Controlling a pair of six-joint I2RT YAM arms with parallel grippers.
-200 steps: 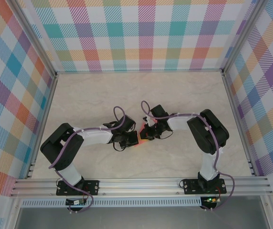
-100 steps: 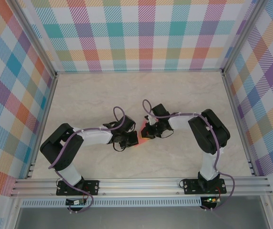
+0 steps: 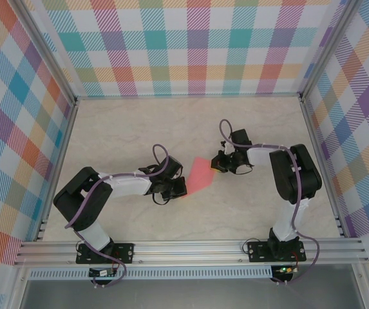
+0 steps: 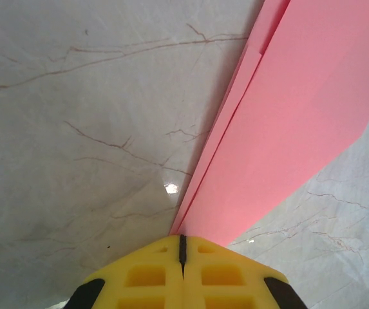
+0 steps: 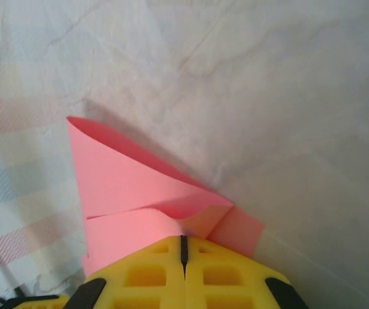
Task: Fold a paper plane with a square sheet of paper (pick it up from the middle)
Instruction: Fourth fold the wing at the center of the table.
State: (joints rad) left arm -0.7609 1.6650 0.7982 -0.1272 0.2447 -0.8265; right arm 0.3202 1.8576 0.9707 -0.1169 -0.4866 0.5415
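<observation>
The left fingers (image 4: pixel 147 275) are pressed shut on one end of a folded salmon-pink sheet of thin paper (image 4: pixel 293 116), which stretches away from their tips over the pale marbled counter (image 4: pixel 75 141). The right fingers (image 5: pixel 217 275) are sliding shut over its other end, where the paper curls up just ahead of them.

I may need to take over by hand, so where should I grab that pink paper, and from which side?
Pinch the long free edge of the pink paper midway, coming from the far side. The left gripper clamps its near-left end and the right gripper slides over its right corner, so the middle span is open. Its thin folded layers likely need a flat pinch.
</observation>
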